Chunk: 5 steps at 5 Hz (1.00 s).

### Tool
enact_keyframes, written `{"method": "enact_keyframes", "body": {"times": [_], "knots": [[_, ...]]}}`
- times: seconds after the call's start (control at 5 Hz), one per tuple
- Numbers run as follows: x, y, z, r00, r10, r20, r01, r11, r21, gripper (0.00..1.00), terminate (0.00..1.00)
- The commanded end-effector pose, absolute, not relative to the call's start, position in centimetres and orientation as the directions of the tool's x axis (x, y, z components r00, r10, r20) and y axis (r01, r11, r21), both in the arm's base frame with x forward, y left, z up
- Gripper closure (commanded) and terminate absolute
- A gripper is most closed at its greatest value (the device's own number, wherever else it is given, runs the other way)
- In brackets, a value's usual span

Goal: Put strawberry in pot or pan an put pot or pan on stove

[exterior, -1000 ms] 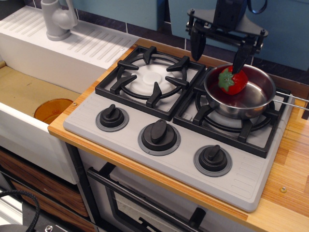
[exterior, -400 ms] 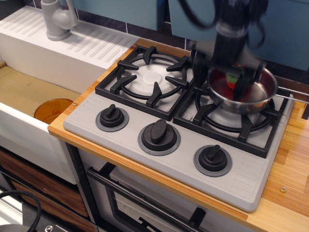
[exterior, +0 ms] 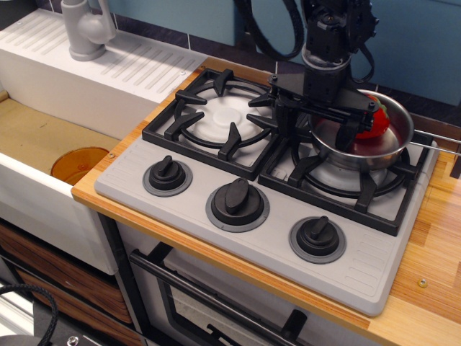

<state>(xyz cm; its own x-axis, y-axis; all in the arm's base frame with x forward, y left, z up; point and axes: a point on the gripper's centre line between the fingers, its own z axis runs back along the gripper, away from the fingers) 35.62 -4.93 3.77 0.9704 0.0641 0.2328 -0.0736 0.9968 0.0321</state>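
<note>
Grey stove (exterior: 216, 238) on wooden counter (exterior: 432, 267), white sink (exterior: 43, 137) beside.

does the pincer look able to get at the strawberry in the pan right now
Probably yes: the pincer is open, straddling the pan's near rim, and the strawberry lies uncovered just beyond it. The rim itself could hinder a low approach.

You have the shiny steel pan (exterior: 360, 148) sitting on the right burner grate of the grey stove (exterior: 238, 238), its thin wire handle pointing right. Your red strawberry (exterior: 372, 124) lies inside, against the pan's far right wall, partly hidden from you.
</note>
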Motion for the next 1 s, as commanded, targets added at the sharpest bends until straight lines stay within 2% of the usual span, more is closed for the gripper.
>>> {"method": "enact_keyframes", "body": {"times": [0.0,0.4,0.6,0.8], "knots": [[35.5,-5.7,5.1,0.969,0.107,0.223,-0.12,0.992,0.047,1.0,0.0],[34.9,-6.9,6.3,0.97,0.134,0.204,-0.149,0.987,0.062,1.0,0.0],[34.1,-7.3,8.2,0.975,0.138,0.173,-0.152,0.986,0.068,1.0,0.0],[32.9,-7.4,11.0,0.982,0.147,0.12,-0.158,0.984,0.084,1.0,0.0]]}}
